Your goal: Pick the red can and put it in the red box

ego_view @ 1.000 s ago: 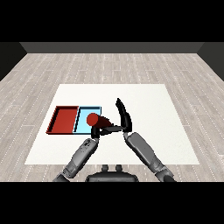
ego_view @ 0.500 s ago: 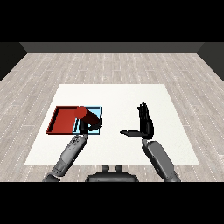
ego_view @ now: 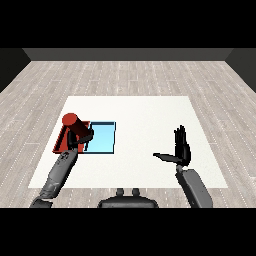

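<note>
Over the red tray [ego_view: 59, 141], beside the blue tray [ego_view: 102, 138], the left hand [ego_view: 82, 137] holds the red can [ego_view: 73, 125]; the right hand [ego_view: 181, 149] is spread.

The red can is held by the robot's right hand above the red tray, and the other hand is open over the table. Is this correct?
Not quite. In the head view the left hand, not the right, curls round the red can above the red tray. The right hand is the open one, over the white table.

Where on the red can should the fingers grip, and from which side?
Grip the red can around its round side wall, below the top, coming from the near side. It looks tilted, but fingers can curl round it, as the left hand does now over the red tray.
</note>
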{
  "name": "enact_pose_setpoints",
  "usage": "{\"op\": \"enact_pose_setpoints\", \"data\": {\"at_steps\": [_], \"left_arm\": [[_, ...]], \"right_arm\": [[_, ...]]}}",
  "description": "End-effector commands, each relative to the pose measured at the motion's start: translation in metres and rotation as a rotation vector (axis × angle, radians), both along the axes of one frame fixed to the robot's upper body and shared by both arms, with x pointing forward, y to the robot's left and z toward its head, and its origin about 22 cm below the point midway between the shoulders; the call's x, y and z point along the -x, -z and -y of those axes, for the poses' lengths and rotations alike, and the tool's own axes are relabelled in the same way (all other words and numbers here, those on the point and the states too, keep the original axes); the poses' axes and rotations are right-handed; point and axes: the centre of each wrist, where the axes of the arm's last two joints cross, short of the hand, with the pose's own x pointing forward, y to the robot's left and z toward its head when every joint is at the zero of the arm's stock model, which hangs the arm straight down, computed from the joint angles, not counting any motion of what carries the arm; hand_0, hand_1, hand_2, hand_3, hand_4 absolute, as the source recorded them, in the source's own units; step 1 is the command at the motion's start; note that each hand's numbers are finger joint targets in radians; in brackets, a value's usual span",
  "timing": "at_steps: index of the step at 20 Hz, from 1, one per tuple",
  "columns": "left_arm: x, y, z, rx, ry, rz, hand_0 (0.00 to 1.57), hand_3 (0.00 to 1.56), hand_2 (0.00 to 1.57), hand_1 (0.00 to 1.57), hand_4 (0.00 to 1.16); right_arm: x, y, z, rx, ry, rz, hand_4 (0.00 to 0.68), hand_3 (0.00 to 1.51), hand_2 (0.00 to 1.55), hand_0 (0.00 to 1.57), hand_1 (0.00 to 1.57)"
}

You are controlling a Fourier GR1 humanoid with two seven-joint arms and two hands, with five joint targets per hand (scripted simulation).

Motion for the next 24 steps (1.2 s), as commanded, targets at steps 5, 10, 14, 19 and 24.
{"op": "enact_pose_setpoints", "data": {"at_steps": [5,10,14,19,24], "left_arm": [[-0.028,0.013,-0.051,-0.126,-0.142,-0.188,1.57,1.47,1.56,1.57,1.10],[-0.046,0.021,-0.070,-0.129,-0.200,-0.286,1.57,1.49,1.56,1.57,1.06],[-0.038,0.038,-0.076,-0.142,-0.234,-0.388,1.55,1.43,1.46,1.55,1.01],[-0.028,0.061,-0.067,-0.195,-0.320,-0.607,0.67,0.00,0.67,0.67,0.72],[-0.002,0.077,-0.089,-0.075,-0.426,-0.661,0.89,0.34,0.88,0.89,0.68]], "right_arm": [[0.002,0.021,0.021,0.041,0.086,-0.062,0.000,0.00,0.00,0.00,0.00],[-0.018,0.020,0.017,0.064,0.090,-0.099,0.000,0.00,0.00,0.00,0.00],[-0.024,0.035,0.010,-0.005,0.062,-0.102,0.000,0.00,0.00,0.00,0.00],[-0.037,0.027,0.029,0.026,0.089,-0.096,0.000,0.00,0.00,0.00,0.00],[-0.042,0.038,0.012,0.007,0.056,-0.090,0.000,0.00,0.00,0.00,0.00]]}}
